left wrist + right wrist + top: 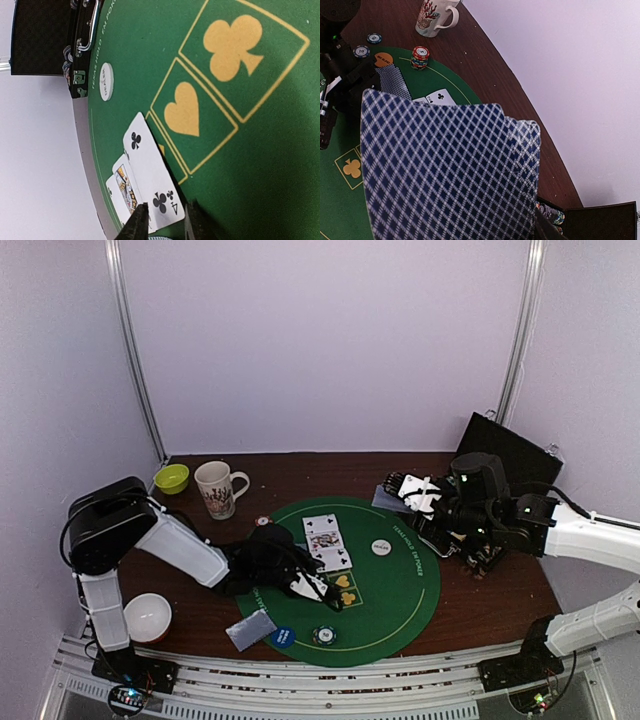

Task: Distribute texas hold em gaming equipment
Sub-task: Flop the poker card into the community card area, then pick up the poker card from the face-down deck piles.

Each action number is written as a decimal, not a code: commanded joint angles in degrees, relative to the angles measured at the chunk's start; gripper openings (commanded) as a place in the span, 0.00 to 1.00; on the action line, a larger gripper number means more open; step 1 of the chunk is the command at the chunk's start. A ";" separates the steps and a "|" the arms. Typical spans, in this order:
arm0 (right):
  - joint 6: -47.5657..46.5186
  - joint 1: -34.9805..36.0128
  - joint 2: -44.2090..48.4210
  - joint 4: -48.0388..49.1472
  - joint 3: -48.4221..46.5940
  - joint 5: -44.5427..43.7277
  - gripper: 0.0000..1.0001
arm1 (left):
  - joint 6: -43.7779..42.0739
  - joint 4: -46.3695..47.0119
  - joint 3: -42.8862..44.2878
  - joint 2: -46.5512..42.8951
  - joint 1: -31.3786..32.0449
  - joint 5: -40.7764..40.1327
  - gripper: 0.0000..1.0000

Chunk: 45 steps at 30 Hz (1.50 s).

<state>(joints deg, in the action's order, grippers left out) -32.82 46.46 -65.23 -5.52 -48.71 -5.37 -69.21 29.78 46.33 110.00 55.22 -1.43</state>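
My left gripper [322, 590] hovers low over the round green mat [400, 610] by its yellow heart and club boxes. In the left wrist view its fingers [137, 222] stand apart, open, and the near end of a face-up four of clubs [150, 170] lies between them. More face-up cards [326, 538] lie beyond it. My right gripper [405, 490] is shut on a fanned deck of blue-diamond-backed cards [450, 175] at the mat's far right. A white dealer button [381, 547], a blue button [282, 637], a chip [322, 635] and a face-down card [250, 630] lie on or by the mat.
A patterned mug [218, 488] and a green bowl [172, 478] stand at the back left, and a white bowl [147, 617] at the front left. An open black case [505, 455] holding chips is behind the right arm. A chip stack [420, 56] and an orange button [383, 59] sit on the mat's edge.
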 commanded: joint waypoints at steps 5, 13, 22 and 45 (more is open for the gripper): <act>0.05 -0.32 0.68 0.86 -0.87 -0.54 0.47 | 5.32 -1.12 0.26 -6.85 1.03 -1.00 0.28; 0.12 -0.39 0.31 0.85 -1.40 0.85 0.47 | 19.03 4.71 -0.38 -15.39 1.03 1.72 0.28; 0.63 -0.38 -0.66 0.67 -3.22 3.42 0.47 | 47.49 3.58 4.99 -25.00 0.97 5.05 0.50; 1.57 6.35 -8.17 9.02 -6.85 2.67 0.48 | 98.00 -24.98 28.33 -17.11 -12.45 36.87 0.77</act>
<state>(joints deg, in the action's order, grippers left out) -32.51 51.51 -71.92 -0.25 -53.25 -1.08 24.77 9.78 72.64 90.89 42.30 26.79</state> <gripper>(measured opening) 0.477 0.758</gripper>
